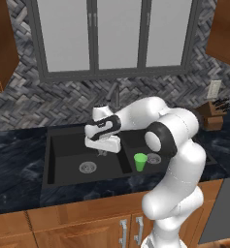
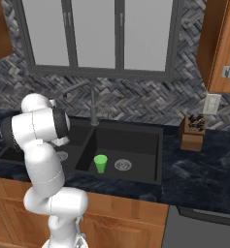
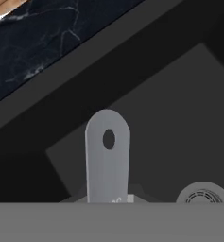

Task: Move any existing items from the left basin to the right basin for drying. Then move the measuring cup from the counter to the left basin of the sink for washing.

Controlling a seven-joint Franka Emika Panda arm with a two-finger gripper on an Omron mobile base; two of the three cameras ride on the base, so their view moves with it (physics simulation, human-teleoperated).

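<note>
The green tumbler (image 1: 140, 162) (image 2: 100, 163) stands upright in the right basin (image 1: 136, 140) (image 2: 136, 145), next to its steel drain (image 1: 154, 158). My gripper (image 1: 102, 153) hangs low over the left basin (image 1: 68, 150), a little above and to the right of that basin's drain (image 1: 87, 167). It is shut on the measuring cup, whose flat grey handle (image 3: 107, 156) with a round hole sticks up in the hand view. The cup's bowl is hidden. The left basin's drain (image 3: 203, 194) shows at the lower right of the hand view.
The dark faucet (image 1: 115, 94) (image 2: 92, 104) rises behind the sink's divider. A wooden knife block (image 1: 214, 114) (image 2: 192, 131) stands on the marbled counter (image 1: 19, 160) (image 3: 33, 42) at the right. Wooden cabinets sit below the counter's front edge.
</note>
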